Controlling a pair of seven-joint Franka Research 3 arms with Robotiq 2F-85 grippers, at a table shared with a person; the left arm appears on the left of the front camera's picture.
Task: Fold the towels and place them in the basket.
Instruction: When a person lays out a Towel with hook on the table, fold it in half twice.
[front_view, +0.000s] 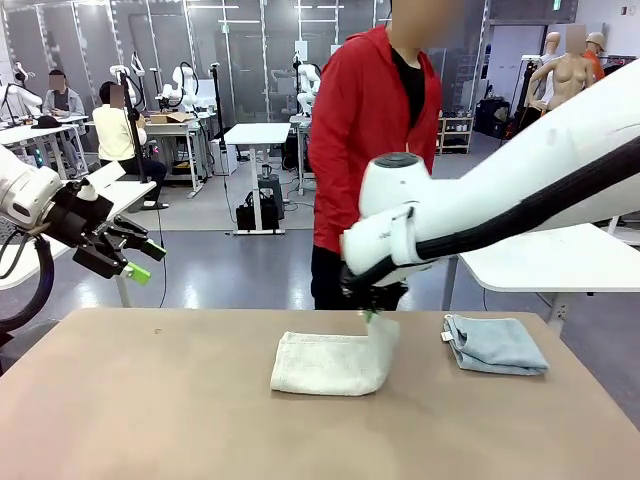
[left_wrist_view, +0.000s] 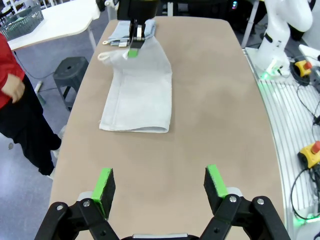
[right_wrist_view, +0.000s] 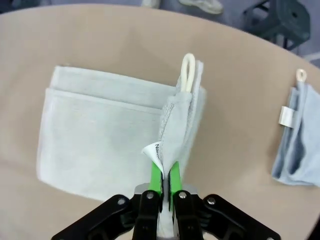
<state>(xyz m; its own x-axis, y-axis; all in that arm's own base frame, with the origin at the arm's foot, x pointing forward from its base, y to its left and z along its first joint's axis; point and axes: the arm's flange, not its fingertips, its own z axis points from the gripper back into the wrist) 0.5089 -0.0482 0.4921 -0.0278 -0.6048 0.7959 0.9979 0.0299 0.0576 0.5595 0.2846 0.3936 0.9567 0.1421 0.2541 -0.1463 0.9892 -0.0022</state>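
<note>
My right gripper is clamped tight on the end of the cream towel, pinching a bunched edge with the label sticking out beside my pads. The towel lies mid-table, already doubled lengthwise; the pinched end is lifted off the table at its right side, hanging loop just past it. My left gripper hangs above the left part of the table, jaws wide apart, holding nothing.

Step in hand, as I judge it: carry the lifted end across to the far end to halve the towel again. To do it well: keep the pinch tight, lift only enough that the cloth clears itself, travel straight along the towel's length so edges line up, lower until the end rests on the other end before letting go. The grip is on a bunch, not a flat edge, so the corner may land twisted; the free left gripper could pin the resting end if it starts to drag.

The light blue towel lies folded on the table's right side, well apart from the cream one.

Containers: a mesh basket sits on a neighbouring white table in the left wrist view, partly cropped; I cannot tell what is in it, or whether it is the one for the towels.
</note>
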